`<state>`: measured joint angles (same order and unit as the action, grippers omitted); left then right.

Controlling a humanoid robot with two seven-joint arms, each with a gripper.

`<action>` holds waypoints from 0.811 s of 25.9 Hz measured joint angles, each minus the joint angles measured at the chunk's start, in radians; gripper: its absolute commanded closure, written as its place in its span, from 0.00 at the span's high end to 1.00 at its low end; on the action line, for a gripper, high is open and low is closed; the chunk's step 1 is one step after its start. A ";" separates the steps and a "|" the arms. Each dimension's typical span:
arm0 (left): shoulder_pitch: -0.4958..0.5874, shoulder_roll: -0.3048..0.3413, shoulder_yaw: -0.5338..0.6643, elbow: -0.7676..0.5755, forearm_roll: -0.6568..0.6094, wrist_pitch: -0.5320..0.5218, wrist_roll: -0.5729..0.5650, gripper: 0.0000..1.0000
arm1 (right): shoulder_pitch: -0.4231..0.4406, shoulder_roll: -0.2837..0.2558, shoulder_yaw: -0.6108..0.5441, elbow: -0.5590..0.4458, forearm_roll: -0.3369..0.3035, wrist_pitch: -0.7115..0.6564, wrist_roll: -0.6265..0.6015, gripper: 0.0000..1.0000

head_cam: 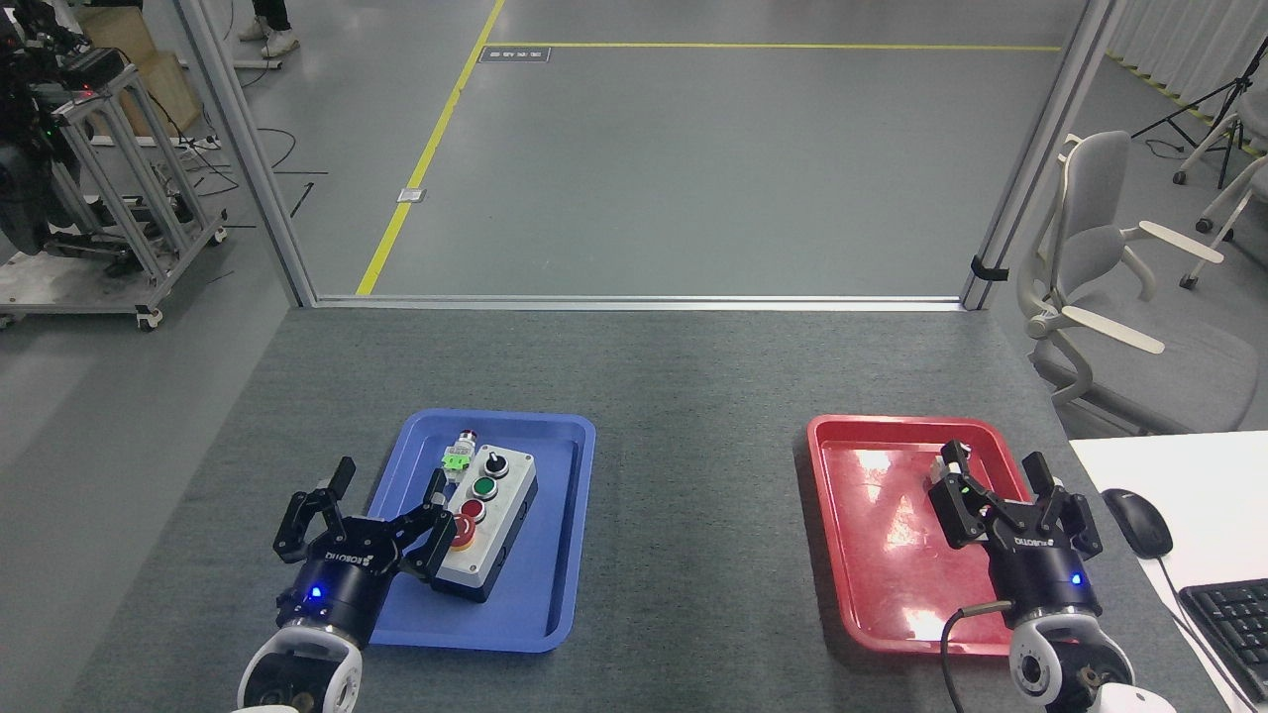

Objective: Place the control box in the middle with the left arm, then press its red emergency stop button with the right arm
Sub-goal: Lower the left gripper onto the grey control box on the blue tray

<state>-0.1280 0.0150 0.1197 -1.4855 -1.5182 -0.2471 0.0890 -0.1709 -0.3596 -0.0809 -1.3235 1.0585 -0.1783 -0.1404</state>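
Note:
The control box (pixel 492 523) lies in the blue tray (pixel 580 555) at the left, its row of buttons running away from me. Nearest me on it is the red emergency stop button (pixel 464 536), partly covered by a finger. My left gripper (pixel 389 476) is open at the tray's near left side, its right finger well above the box's left edge and its left finger outside the tray. Empty and open, my right gripper (pixel 994 461) hovers over the right half of the red tray (pixel 872 555). The middle (pixel 698 515) is bare grey tabletop between the trays.
A small white-and-green switch part (pixel 457 456) lies in the blue tray beside the box's far end. A white desk with a mouse (pixel 1137 522) and a keyboard (pixel 1233 619) adjoins the table at the right. An office chair (pixel 1100 257) stands beyond.

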 measured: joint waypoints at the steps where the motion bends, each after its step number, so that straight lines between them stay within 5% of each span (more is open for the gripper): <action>1: 0.000 0.000 0.001 0.000 0.001 0.000 0.000 1.00 | 0.000 0.000 0.000 0.000 0.000 0.000 0.000 0.99; 21: 0.075 0.039 -0.014 0.003 -0.011 0.006 0.013 1.00 | 0.000 -0.001 0.000 -0.002 0.000 0.007 -0.008 0.99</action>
<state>-0.0531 0.0544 0.1061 -1.4828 -1.5289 -0.2411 0.1016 -0.1710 -0.3605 -0.0812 -1.3259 1.0582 -0.1711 -0.1487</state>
